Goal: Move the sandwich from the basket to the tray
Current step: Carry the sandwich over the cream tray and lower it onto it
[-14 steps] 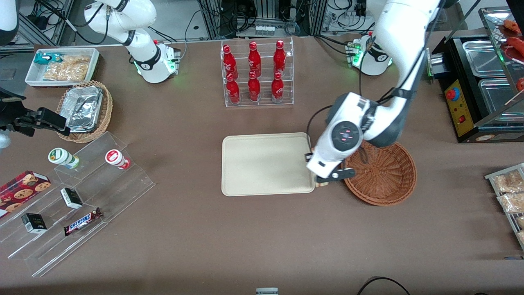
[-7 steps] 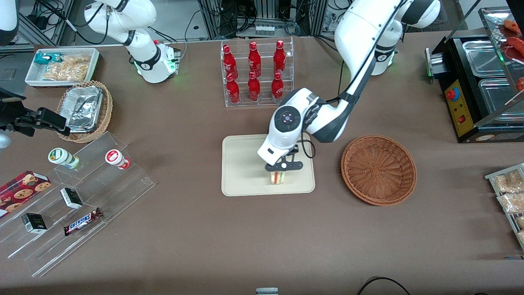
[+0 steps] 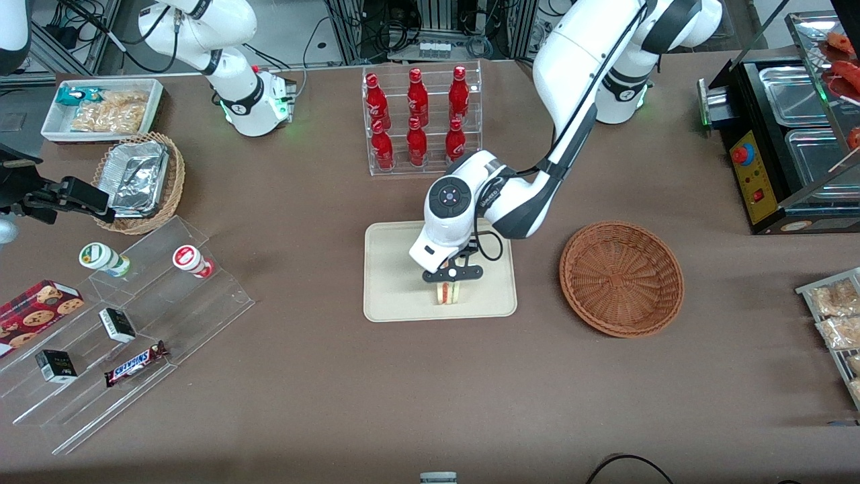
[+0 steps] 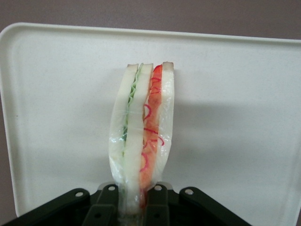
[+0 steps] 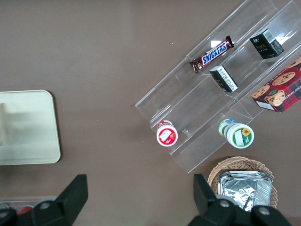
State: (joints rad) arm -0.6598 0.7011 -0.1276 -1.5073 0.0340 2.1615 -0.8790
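My left gripper is shut on the sandwich, a wrapped wedge of pale bread with red, orange and green filling. It holds the sandwich over the beige tray, near the tray's edge closest to the front camera. In the left wrist view the sandwich hangs between the black fingers with the tray beneath it. I cannot tell whether the sandwich touches the tray. The reddish-brown wicker basket stands empty beside the tray, toward the working arm's end of the table.
A clear rack of red bottles stands farther from the front camera than the tray. Clear stepped shelves with snacks, a tan basket of foil containers and a white bin lie toward the parked arm's end.
The gripper has carried the sandwich from the basket's edge over onto the tray, then a little further along the tray and lower. The basket stands empty.
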